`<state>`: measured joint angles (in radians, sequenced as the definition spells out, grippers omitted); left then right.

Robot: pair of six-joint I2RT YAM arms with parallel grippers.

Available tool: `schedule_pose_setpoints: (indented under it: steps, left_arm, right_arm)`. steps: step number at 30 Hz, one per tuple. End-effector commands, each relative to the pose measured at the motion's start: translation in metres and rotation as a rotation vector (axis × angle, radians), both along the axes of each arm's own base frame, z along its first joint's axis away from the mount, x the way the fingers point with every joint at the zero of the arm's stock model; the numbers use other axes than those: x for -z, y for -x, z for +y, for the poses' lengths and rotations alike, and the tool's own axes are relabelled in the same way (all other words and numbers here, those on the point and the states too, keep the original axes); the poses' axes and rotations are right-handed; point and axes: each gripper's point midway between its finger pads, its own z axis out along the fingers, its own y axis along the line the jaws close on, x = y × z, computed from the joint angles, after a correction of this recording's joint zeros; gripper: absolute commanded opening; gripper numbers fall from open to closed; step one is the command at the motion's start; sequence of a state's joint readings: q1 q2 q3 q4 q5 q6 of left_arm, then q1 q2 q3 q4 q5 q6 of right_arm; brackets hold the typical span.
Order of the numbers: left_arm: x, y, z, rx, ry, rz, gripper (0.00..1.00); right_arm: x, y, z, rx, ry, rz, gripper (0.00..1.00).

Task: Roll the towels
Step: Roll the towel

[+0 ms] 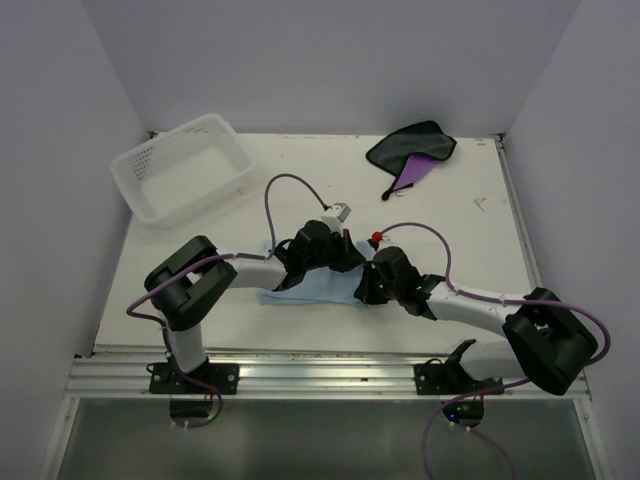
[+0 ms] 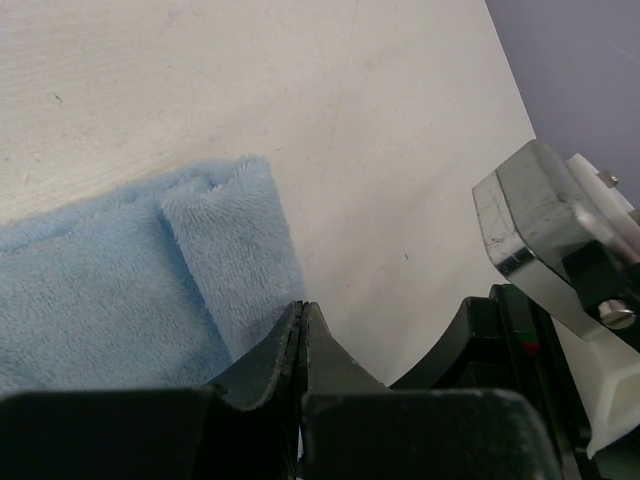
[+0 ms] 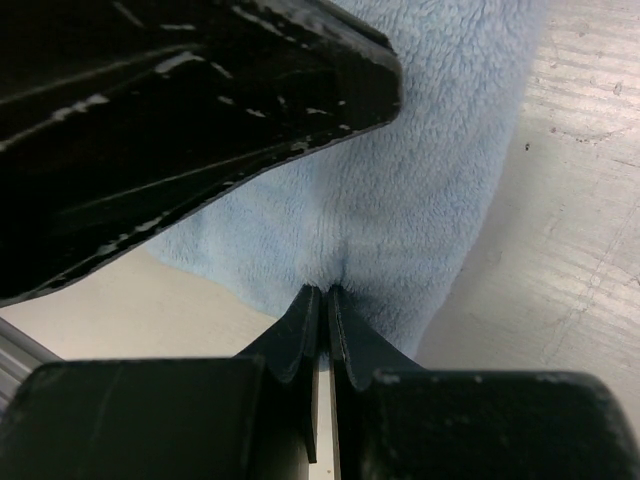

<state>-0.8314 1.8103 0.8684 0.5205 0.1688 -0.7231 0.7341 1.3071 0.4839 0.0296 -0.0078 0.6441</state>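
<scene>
Right gripper (image 3: 325, 292) is pinching the blue towel (image 3: 420, 180) near the front edge of the worktop (image 1: 300, 160), likely anchoring it. Left gripper (image 2: 303, 312) is moving, closed, at the folded corner (hold unclear).

White basket (image 1: 160, 212) at table's (image 1: 300, 165) far-left corner

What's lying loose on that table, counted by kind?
Towels: 2 (light blue towel, purple-and-dark towel)
Baskets: 1 (white basket)
Total: 3
</scene>
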Motion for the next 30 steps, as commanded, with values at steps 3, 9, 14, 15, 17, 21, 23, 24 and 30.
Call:
schedule_pose_setpoints:
  steps: [3, 9, 14, 15, 17, 21, 23, 24, 30]
  left_arm:
    - [-0.008, -0.016, -0.008, -0.034, 0.046, -0.034, 0.0]
    - [0.017, -0.018, -0.001, -0.059, -0.003, 0.001, 0.0]
    - [0.032, -0.018, 0.004, -0.074, -0.036, 0.021, 0.0]
    - [0.036, -0.018, 0.005, -0.078, -0.047, 0.023, 0.0]
    - [0.042, -0.02, 0.007, -0.085, -0.063, 0.027, 0.0]
    - [0.054, -0.021, 0.01, -0.081, -0.083, 0.043, 0.0]
    - [0.058, -0.024, 0.013, -0.085, -0.084, 0.046, 0.0]
    - [0.058, -0.025, 0.013, -0.087, -0.084, 0.046, 0.0]
    - [0.057, -0.03, 0.014, -0.092, -0.087, 0.034, 0.0]
  right_arm:
    - [0.013, 0.008, -0.019, 0.027, 0.082, 0.024, 0.0]
    - [0.012, 0.009, -0.021, 0.025, 0.085, 0.022, 0.0]
    - [0.013, 0.011, -0.021, 0.019, 0.088, 0.027, 0.01]
    - [0.011, 0.01, -0.021, 0.02, 0.087, 0.024, 0.02]
    - [0.011, 0.011, -0.021, 0.019, 0.089, 0.025, 0.05]
    - [0.009, 0.01, -0.02, 0.014, 0.091, 0.023, 0.18]
    - [0.008, 0.01, -0.02, 0.012, 0.091, 0.023, 0.22]
    - [0.005, 0.009, -0.02, 0.013, 0.087, 0.016, 0.24]
    - [0.004, 0.012, -0.016, 0.003, 0.059, 0.02, 0.27]
